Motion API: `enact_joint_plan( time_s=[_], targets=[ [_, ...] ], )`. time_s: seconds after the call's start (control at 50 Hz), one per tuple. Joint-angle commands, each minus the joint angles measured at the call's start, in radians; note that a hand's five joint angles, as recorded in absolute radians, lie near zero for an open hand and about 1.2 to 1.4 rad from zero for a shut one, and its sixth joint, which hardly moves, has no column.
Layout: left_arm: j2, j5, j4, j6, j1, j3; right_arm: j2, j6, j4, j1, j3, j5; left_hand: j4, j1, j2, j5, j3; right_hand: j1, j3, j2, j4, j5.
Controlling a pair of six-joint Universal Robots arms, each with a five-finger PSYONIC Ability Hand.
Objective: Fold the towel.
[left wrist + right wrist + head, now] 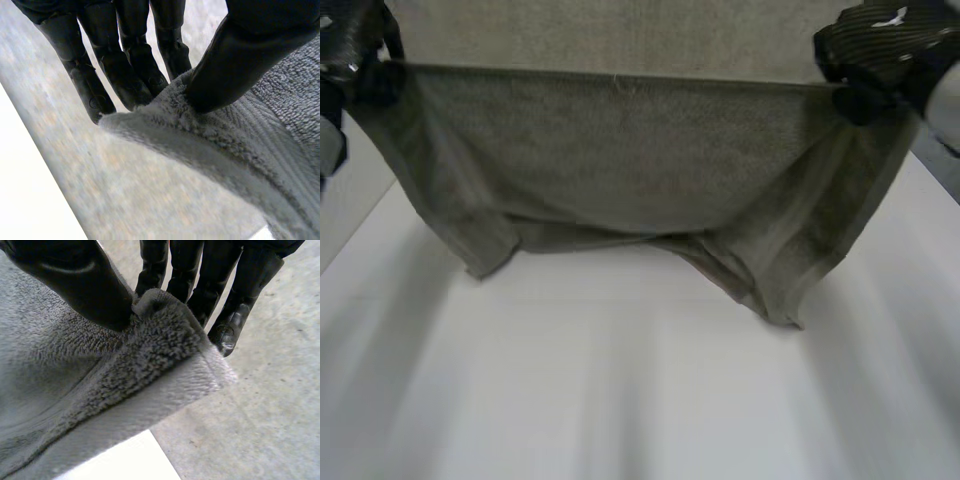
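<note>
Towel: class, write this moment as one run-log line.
towel: held up, stretched, lower corners drooping | left hand: pinches corner | right hand: pinches other corner | fold: unfinished

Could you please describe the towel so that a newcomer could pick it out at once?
Above the white table, the left hand and right hand each pinch an upper corner of a cloth stretched between them. That is the towel, hanging toward the table. Unlike the hard black hands and smooth white table, it is grey, soft and fluffy.

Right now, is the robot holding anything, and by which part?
Yes, the grey towel: the left hand pinches one upper corner, and the right hand pinches the other.
</note>
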Motion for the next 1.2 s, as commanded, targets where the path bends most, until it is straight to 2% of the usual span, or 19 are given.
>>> enact_joint_plan(
  time_s=[0.02,0.12,0.18,0.22,0.34,0.46,0.58,0.62,0.66,0.68,0.72,0.74,0.76,0.84,0.92,1.04,1.14,1.18,1.2],
  targets=[
    [-0.268,0.0,0.007,0.003,-0.007,0.207,0.225,-0.045,-0.01,0.071,-0.205,0.05,0.037,0.118,0.053,0.097,0.056,0.065,0.064,0.071,0.054,0.061],
    [-0.4,-0.016,0.028,0.0,-0.008,0.405,0.43,-0.059,-0.059,0.096,-0.514,0.103,0.037,0.118,0.053,0.097,0.056,0.065,0.064,0.071,0.054,0.061],
    [-0.437,-0.023,0.03,-0.006,-0.014,0.54,0.461,-0.051,-0.089,0.099,-0.598,0.114,0.037,0.118,0.053,0.097,0.056,0.065,0.064,0.071,0.054,0.061],
    [-0.438,-0.03,0.033,-0.007,-0.017,0.598,0.498,-0.036,-0.165,0.109,-0.743,0.122,0.037,0.118,0.053,0.097,0.056,0.065,0.064,0.071,0.054,0.061],
    [-0.419,-0.091,0.079,-0.032,-0.043,0.738,0.491,0.071,-0.3,0.123,-0.817,0.107,0.037,0.118,0.053,0.097,0.056,0.065,0.064,0.071,0.054,0.061],
    [-0.386,-0.089,0.128,-0.047,-0.053,0.709,0.474,0.11,-0.297,0.123,-0.788,0.076,0.037,0.118,0.053,0.097,0.056,0.065,0.064,0.071,0.054,0.061],
    [-0.369,-0.06,0.134,-0.046,-0.036,0.556,0.451,0.098,-0.167,0.12,-0.661,-0.06,0.037,0.118,0.053,0.097,0.056,0.065,0.064,0.071,0.054,0.061],
    [-0.368,-0.023,0.134,-0.043,-0.033,0.499,0.449,0.084,-0.13,0.114,-0.614,-0.085,0.037,0.118,0.053,0.097,0.056,0.065,0.064,0.071,0.054,0.061],
    [-0.366,0.088,0.136,-0.036,-0.008,0.356,0.443,0.03,-0.058,0.105,-0.488,-0.116,0.037,0.118,0.053,0.097,0.056,0.065,0.064,0.071,0.054,0.061],
    [-0.366,0.089,0.136,-0.036,-0.008,0.355,0.443,0.03,-0.058,0.105,-0.487,-0.116,0.037,0.118,0.053,0.097,0.056,0.065,0.064,0.071,0.054,0.061],
    [-0.359,0.212,0.139,-0.035,0.03,0.211,0.434,-0.008,-0.037,0.102,-0.404,-0.12,0.037,0.118,0.053,0.097,0.056,0.065,0.064,0.071,0.054,0.061],
    [-0.359,0.213,0.139,-0.035,0.03,0.211,0.419,-0.046,-0.017,0.097,-0.318,-0.125,0.037,0.118,0.053,0.097,0.056,0.065,0.064,0.071,0.054,0.061],
    [-0.357,0.26,0.139,-0.03,0.045,0.147,0.406,-0.083,-0.014,0.085,-0.229,-0.13,0.037,0.118,0.053,0.097,0.056,0.065,0.064,0.071,0.054,0.061],
    [-0.353,0.348,0.145,0.031,0.094,-0.021,0.382,-0.142,-0.032,0.056,-0.055,-0.13,0.037,0.118,0.053,0.097,0.056,0.065,0.064,0.071,0.054,0.061],
    [-0.327,0.377,0.147,0.098,0.139,-0.12,0.343,-0.192,-0.079,0.045,0.133,-0.131,0.037,0.118,0.053,0.097,0.056,0.065,0.064,0.071,0.054,0.061],
    [-0.212,0.447,0.137,0.183,0.186,-0.263,0.198,-0.202,-0.115,0.043,0.332,-0.137,0.037,0.118,0.053,0.097,0.056,0.065,0.064,0.071,0.054,0.061],
    [-0.055,0.496,0.134,0.152,0.243,-0.335,0.007,-0.169,-0.101,0.045,0.416,-0.145,0.037,0.118,0.053,0.097,0.056,0.065,0.064,0.071,0.054,0.061],
    [-0.006,0.504,0.134,0.131,0.257,-0.355,-0.132,-0.122,-0.095,0.04,0.448,-0.148,0.037,0.118,0.053,0.097,0.056,0.065,0.064,0.071,0.054,0.061],
    [0.05,0.506,0.133,0.1,0.268,-0.369,-0.132,-0.122,-0.095,0.04,0.449,-0.148,0.037,0.118,0.053,0.097,0.056,0.065,0.064,0.071,0.054,0.061]
  ],
)
